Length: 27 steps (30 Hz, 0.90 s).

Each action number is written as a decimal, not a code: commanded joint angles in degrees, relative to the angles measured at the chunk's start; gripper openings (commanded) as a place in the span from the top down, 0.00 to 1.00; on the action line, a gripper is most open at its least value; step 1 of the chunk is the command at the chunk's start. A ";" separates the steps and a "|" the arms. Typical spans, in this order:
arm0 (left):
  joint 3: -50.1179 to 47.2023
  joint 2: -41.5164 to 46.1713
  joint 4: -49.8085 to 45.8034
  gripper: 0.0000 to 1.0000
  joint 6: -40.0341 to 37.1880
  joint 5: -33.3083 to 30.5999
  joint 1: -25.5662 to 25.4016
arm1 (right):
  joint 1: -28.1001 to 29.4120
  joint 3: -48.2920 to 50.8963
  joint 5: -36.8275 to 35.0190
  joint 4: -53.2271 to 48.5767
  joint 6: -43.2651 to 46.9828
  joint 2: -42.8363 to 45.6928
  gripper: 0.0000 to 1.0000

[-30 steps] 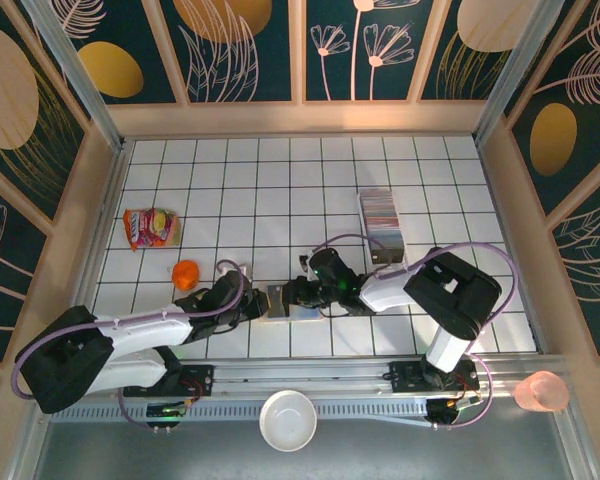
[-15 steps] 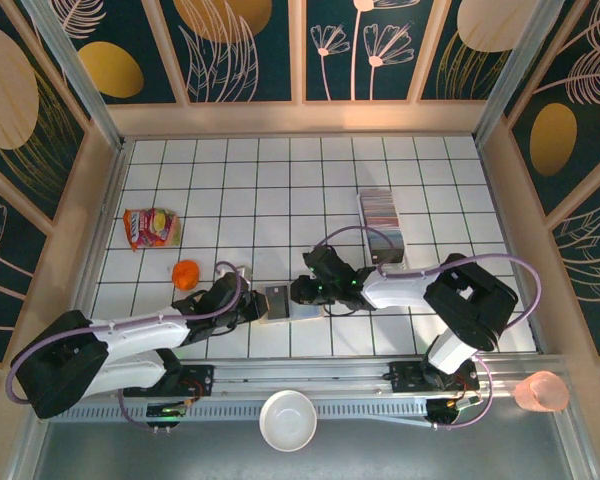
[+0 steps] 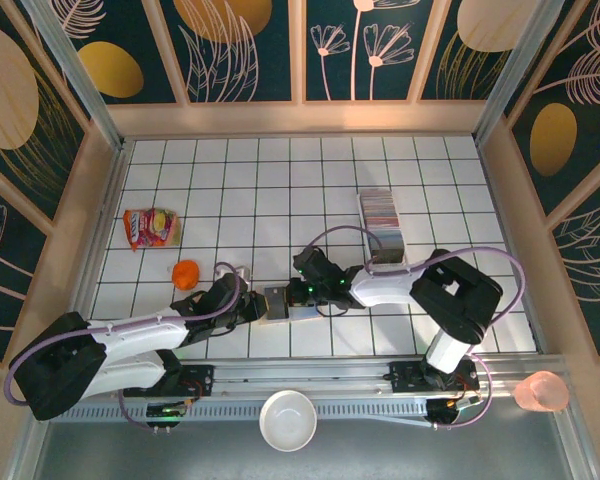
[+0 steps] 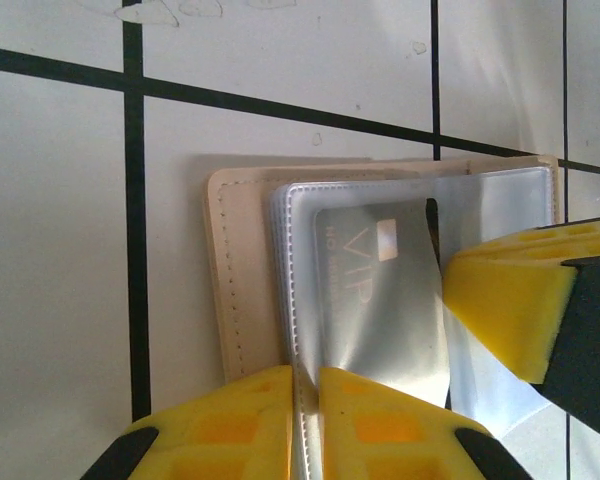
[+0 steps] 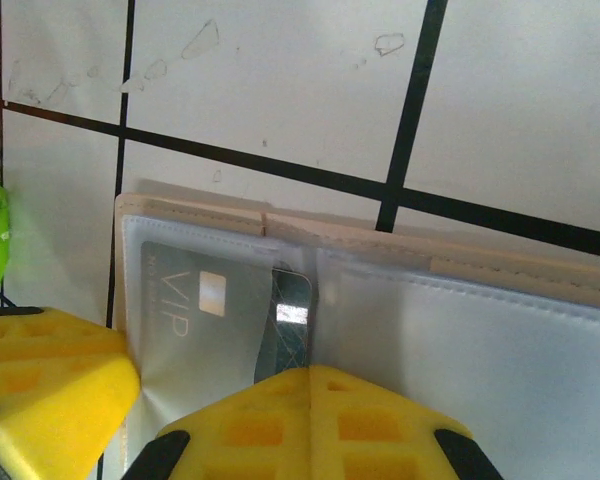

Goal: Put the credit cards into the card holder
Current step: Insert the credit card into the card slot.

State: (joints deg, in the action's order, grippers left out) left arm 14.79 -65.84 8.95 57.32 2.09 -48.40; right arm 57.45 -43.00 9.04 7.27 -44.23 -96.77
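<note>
At the near centre of the tiled surface [image 3: 230,200], the card holder [image 3: 278,302] lies open and flat between the two arms. The remaining credit cards [image 3: 382,215] stand in a packed row well apart from it, toward the far right.

Left wrist view: the left gripper [image 4: 305,400] has its jaws pinching the near edge of a clear sleeve [image 4: 500,200] of the card holder [image 4: 242,280], pinning the leaf down. A silver card [image 4: 375,300] marked VIP sits inside the sleeve.

Right wrist view: the right gripper [image 5: 310,385] has its jaws pressed together at the silver card's [image 5: 195,310] trailing edge. A dark glossy sliver [image 5: 290,315] lies just beyond and to the left of their tips. Whether this is the card's own edge or something else cannot be told.

The step in hand appears to be seating this card in its pocket. To do it well:
- The left pinch should remain firm, so that the pocket mouth does not close or buckle.
- The right arm should push along the card's own plane, square to the stitched tan border [image 5: 480,268], so that no corner catches on the plastic.
- The card should be released only once it is fully within the sleeve.
- The jaws should then lift straight away, so that they do not drag the card back out or slide the holder across the tiles.
</note>
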 commanded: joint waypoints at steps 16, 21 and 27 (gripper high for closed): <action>0.13 0.70 -2.52 0.81 -0.54 -0.74 -0.39 | 3.50 0.38 0.06 7.84 -2.35 3.20 1.00; 1.97 1.62 -4.72 0.73 -1.22 -1.60 -0.42 | 3.44 1.79 -3.62 7.71 -1.23 9.19 1.00; 4.69 4.94 -9.73 0.55 -2.19 -4.22 -0.38 | 2.25 2.40 -13.49 -3.32 2.17 18.15 1.00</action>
State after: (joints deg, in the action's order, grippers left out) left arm 17.47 -62.76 3.36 56.05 -0.14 -48.45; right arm 60.53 -41.76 2.28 9.54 -44.27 -82.37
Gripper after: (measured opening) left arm 0.445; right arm 0.046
